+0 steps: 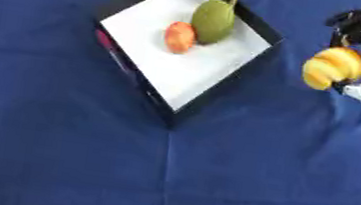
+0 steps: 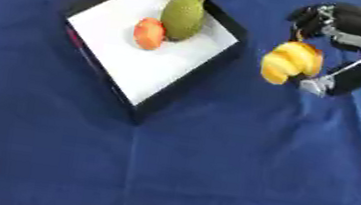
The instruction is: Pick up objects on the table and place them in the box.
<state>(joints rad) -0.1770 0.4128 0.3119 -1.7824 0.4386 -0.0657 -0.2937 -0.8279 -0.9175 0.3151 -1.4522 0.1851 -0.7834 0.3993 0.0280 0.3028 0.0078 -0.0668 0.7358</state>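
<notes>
The right hand (image 2: 341, 51) comes in from the upper right, thumb and fingers curled round a yellow-orange lobed bread roll, held above the blue-covered desk (image 2: 208, 179) just right of the box (image 2: 91, 69). The roll's long axis runs mostly sideways, tipped down to the lower left. Inside the white-floored black box lie a green spiky fruit (image 2: 183, 16), stem pointing away, touching a small orange-red fruit (image 2: 149, 33).

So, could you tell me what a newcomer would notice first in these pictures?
A black-walled square box with a white floor sits cornerwise on the blue cloth, holding a green spiky fruit beside a small orange-red fruit. At right, the right hand has its fingers around a yellow lobed bread roll.
</notes>
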